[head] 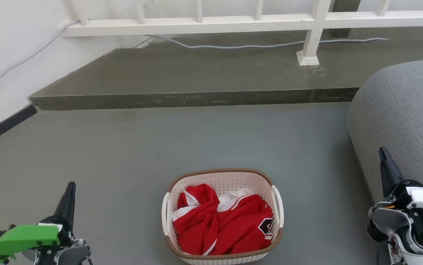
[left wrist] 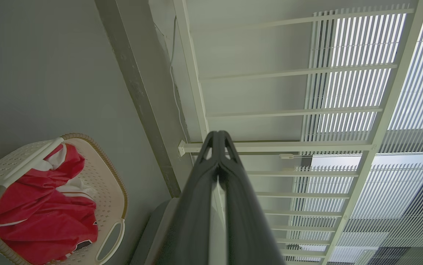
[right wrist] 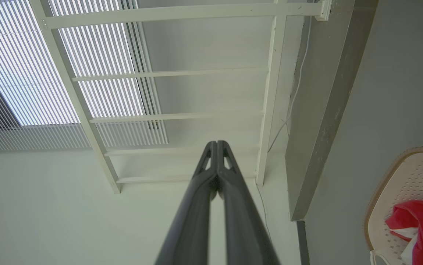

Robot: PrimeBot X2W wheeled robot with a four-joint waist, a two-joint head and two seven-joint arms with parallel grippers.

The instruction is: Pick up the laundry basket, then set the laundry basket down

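Head view: laundry basket (head: 233, 182) lay between both grippers
Left gripper (head: 71, 186): clenched empty, left of basket, seemingly slightly nearer
Right gripper (head: 382, 151): clenched empty, right of basket
Handles (head: 165, 213): one per side

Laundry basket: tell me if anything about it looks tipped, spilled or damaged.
Nothing stands out. The laundry basket sits upright on the floor, with no visible damage, and the red garment is bunched wholly inside it.
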